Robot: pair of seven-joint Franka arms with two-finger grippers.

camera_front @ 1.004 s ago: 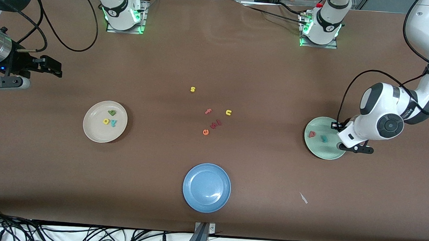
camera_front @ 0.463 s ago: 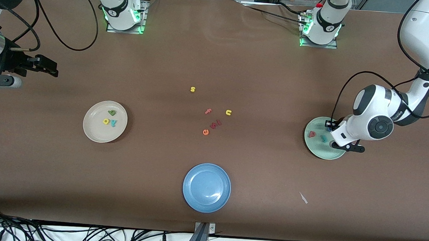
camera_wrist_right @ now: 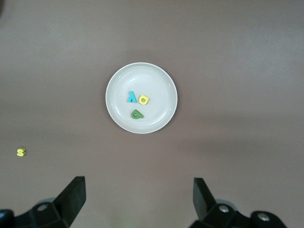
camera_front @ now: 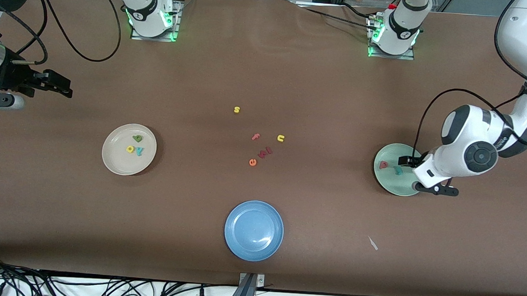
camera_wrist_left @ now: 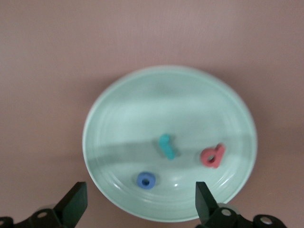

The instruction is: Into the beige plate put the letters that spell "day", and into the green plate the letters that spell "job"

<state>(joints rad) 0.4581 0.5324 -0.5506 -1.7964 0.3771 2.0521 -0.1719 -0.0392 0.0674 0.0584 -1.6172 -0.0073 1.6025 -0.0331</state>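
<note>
The left hand (camera_wrist_left: 137,213) has just spread wide over the green plate (camera_front: 385,183), letting the blue o (camera_wrist_left: 146,180) drop beside the teal j (camera_wrist_left: 166,146) and red d (camera_wrist_left: 212,156). The beige plate (camera_front: 112,158) holds its 3 letters. The right hand (camera_wrist_right: 135,202), spread and empty, waits above the surface. Both words look finished.

Robot lab: bolted arm bases (camera_front: 152,13), loose cables (camera_front: 102,288).

The left gripper (camera_front: 407,173) hangs low at the left arm's end of the table, fingers (camera_wrist_left: 76,204) spread wide and empty. The right gripper (camera_front: 61,87), raised at the right arm's end, waits with jaws apart.
</note>
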